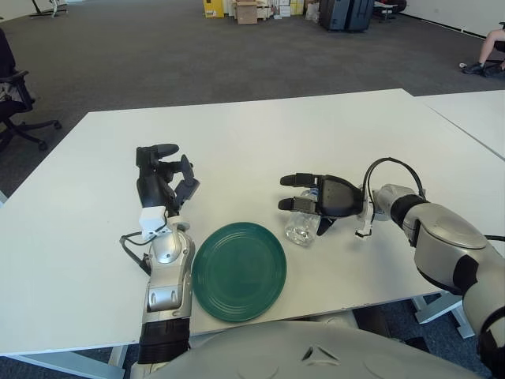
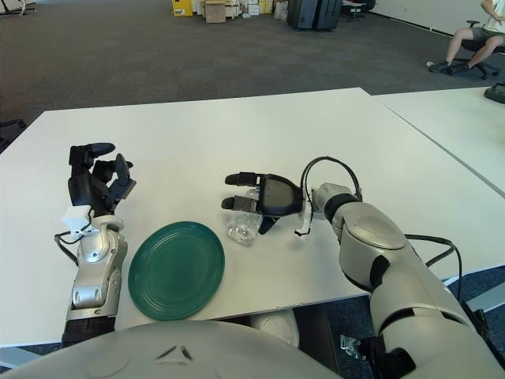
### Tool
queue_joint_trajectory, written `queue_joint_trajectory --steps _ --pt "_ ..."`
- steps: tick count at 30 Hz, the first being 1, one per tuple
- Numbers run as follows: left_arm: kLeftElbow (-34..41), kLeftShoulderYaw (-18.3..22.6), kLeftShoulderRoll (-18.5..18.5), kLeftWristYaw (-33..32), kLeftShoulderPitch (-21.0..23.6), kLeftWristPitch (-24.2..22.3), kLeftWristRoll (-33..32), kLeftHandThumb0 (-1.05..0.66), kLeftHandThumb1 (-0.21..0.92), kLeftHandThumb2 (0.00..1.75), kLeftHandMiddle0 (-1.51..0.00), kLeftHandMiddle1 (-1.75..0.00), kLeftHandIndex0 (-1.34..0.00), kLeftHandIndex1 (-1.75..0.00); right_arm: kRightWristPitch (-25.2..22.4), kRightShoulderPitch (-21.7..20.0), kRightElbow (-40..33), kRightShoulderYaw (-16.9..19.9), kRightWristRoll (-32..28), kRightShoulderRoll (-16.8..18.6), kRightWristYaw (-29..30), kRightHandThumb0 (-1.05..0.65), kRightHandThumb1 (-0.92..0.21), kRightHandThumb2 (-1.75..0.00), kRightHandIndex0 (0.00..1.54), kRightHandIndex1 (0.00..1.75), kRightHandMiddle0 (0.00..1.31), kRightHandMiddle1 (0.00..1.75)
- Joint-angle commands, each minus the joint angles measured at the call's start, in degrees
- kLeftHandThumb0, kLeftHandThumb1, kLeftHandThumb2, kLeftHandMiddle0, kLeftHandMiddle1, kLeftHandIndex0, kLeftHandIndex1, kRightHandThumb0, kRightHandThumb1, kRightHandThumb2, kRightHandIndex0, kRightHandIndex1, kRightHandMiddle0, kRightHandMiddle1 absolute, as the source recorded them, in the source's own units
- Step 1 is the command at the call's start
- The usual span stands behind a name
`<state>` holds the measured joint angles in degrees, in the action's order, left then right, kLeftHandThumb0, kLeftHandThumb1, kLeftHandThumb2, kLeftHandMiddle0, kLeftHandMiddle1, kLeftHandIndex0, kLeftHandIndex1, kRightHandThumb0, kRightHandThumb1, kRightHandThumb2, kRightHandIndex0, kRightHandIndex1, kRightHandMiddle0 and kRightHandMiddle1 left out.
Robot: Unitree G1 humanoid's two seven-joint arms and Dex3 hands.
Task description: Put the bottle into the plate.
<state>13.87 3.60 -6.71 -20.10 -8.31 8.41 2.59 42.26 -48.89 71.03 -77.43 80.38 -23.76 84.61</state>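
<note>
A clear plastic bottle point(image 1: 301, 228) lies tipped on the white table point(image 1: 237, 142), just off the right rim of the green plate point(image 1: 239, 270). My right hand point(image 1: 304, 207) is over the bottle. Its two fingers point(image 1: 289, 181) stretch out straight to the left above the bottle and its thumb sits on the near right side. The fingers are not wrapped around the bottle. My left hand point(image 1: 162, 183) shows to the left of the plate, fingers up and loosely bent, holding nothing.
The plate lies near the table's front edge, between my two forearms. A second white table point(image 1: 473, 118) adjoins on the right. Office chairs and boxes stand far off on the carpet.
</note>
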Motion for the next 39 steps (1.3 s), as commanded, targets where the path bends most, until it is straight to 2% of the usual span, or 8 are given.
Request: queue_joint_trajectory --steps 1,12,24,28,32,39 --pt "0.13 -0.05 -1.6 0.01 1.02 -0.58 -0.3 -0.4 0.68 0.85 -0.47 -1.59 -0.34 -1.75 0.8 0.71 -0.44 -0.72 1.22 -0.28 -0.31 -0.64 -0.91 -0.36 0.22 0.04 0.0 0.57" --pt "-0.05 -0.41 -1.59 -0.04 1.14 -0.74 0.15 -0.4 0.69 0.84 -0.44 -1.59 -0.34 -1.75 0.78 0.49 -1.6 -1.16 1.92 -0.83 0.98 -0.57 -0.9 -0.38 0.26 0.04 0.0 0.6" --pt "-0.22 -0.97 -1.31 0.01 0.97 -0.03 1.03 -0.39 0.69 0.84 -0.43 -1.6 -0.34 -1.75 3.65 0.62 -2.63 -1.49 2.38 -0.64 0.57 -0.5 -0.89 -0.53 0.31 0.02 0.0 0.68" --pt "-0.13 -1.03 -1.33 -0.17 0.79 -0.04 1.2 -0.39 0.69 0.84 -0.43 -1.59 -0.34 -1.75 7.07 0.78 -2.23 -0.71 1.01 -0.12 -2.6 -0.48 -0.89 -0.55 0.34 0.03 0.0 0.72" --pt "0.02 -1.17 -1.53 -0.36 0.58 -0.07 1.32 -0.39 0.69 0.83 -0.44 -1.59 -0.34 -1.75 11.56 1.27 -1.76 1.29 -1.77 0.11 -8.15 -0.49 -0.86 -0.56 0.36 0.04 0.0 0.75" --pt "-0.01 -1.3 -1.62 -0.53 0.52 0.3 1.47 -0.39 0.7 0.83 -0.44 -1.6 -0.33 -1.75 16.65 2.38 -1.46 5.64 -7.11 -0.02 -17.51 -0.53 -0.74 -0.57 0.41 0.04 0.0 0.82"
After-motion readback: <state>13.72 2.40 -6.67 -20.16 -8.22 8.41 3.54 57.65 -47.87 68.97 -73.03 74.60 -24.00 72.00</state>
